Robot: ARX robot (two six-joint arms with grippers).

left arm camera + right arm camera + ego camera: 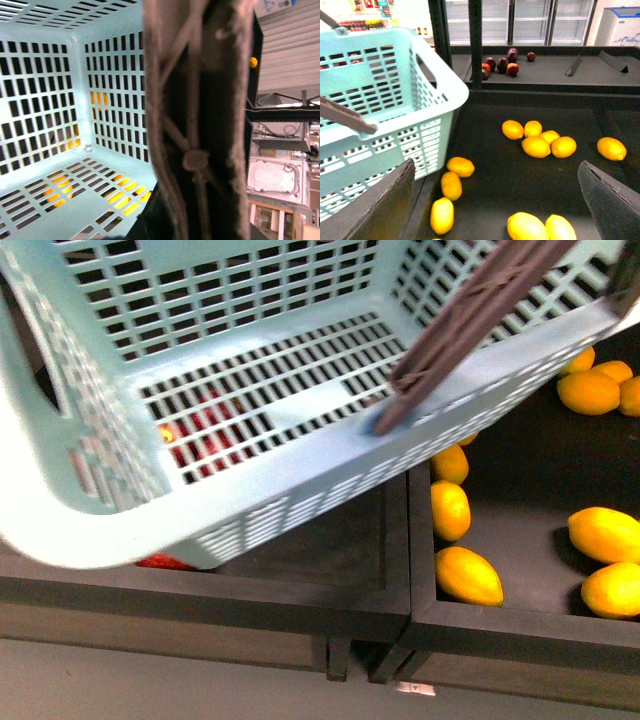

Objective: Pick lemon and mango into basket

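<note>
The light teal basket (300,470) hangs tilted above the dark shelf and fills most of the front view; it holds nothing. My left gripper (192,210) is shut on the basket's ribbed brown-grey handle (195,110), which hides its fingers. The basket (395,100) also shows beside my right gripper (495,200), which is open over the fruit tray. Just under the right gripper lie two bright yellow egg-shaped fruits that look like lemons (526,227). A row of longer golden fruits, likely mangoes (442,215), lies along the tray's wall by the basket (468,575).
More yellow-orange fruits (536,146) lie clustered deeper in the black tray (520,480). A raised divider (420,540) splits it from the bin under the basket, where red fruit (200,440) shows through the slots. Dark red fruits (500,64) sit on a farther shelf.
</note>
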